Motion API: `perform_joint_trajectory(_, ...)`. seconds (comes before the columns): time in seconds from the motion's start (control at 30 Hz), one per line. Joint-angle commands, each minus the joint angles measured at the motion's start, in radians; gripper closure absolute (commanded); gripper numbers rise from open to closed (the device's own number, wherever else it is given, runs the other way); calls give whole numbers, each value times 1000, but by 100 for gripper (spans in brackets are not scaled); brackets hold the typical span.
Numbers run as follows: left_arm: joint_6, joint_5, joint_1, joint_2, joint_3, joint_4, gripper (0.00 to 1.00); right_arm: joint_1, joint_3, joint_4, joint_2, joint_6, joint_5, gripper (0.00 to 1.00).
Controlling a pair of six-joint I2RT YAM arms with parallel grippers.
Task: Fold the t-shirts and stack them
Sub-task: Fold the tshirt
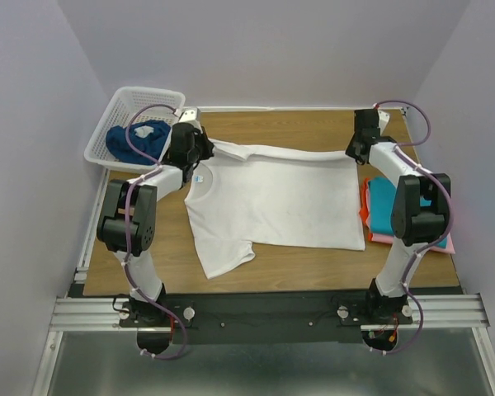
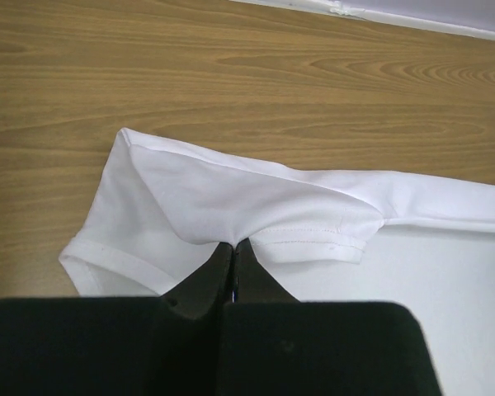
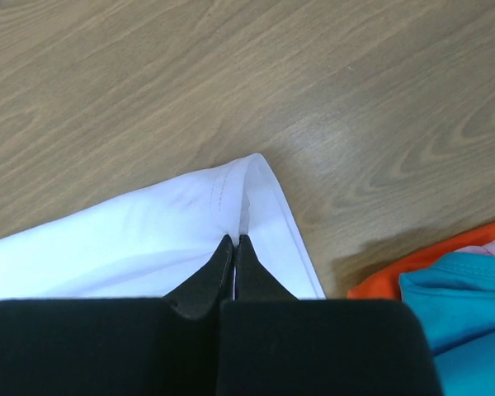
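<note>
A white t-shirt (image 1: 272, 202) lies spread on the wooden table, collar to the left, its far edge lifted into a taut fold. My left gripper (image 2: 233, 244) is shut on the white t-shirt (image 2: 231, 198) at the far sleeve. My right gripper (image 3: 234, 239) is shut on the white t-shirt (image 3: 148, 239) at its far hem corner. Folded teal (image 1: 388, 202), pink (image 1: 441, 246) and red-orange (image 1: 365, 206) t-shirts lie stacked at the right, partly behind my right arm. A dark blue t-shirt (image 1: 136, 140) sits crumpled in the basket.
The white lattice basket (image 1: 115, 111) stands at the table's far left corner. Bare wood (image 1: 280, 124) runs between the shirt's lifted edge and the back wall. In the right wrist view, the red-orange cloth (image 3: 412, 268) and the teal cloth (image 3: 470, 305) lie close to the gripper.
</note>
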Motion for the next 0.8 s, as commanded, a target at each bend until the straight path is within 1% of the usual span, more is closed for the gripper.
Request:
perform_joint_trajectory(0.0,-62,-7,5,-65,-42,-26,100,-9,-31,-8,-41,-13,-16,99)
perform_joint_trajectory(0.03,-68,-10,3,-81,-47,-51,100,-7,-35,-9,-50,-11,-23,99)
perform_joint_trajectory(0.2,-100,-18,3,-142,-114,-57,100,-7,-44,-12,-71,-18,-16,99)
perform_joint_trajectory(0.43,-137,53,3,-176,-200,-31,100,-9,-66,-21,-87,-25,-12,99)
perform_joint_trajectory(0.77,-161,70,0,-225,-305,-17,100,-7,-95,-28,-87,-34,-1,99)
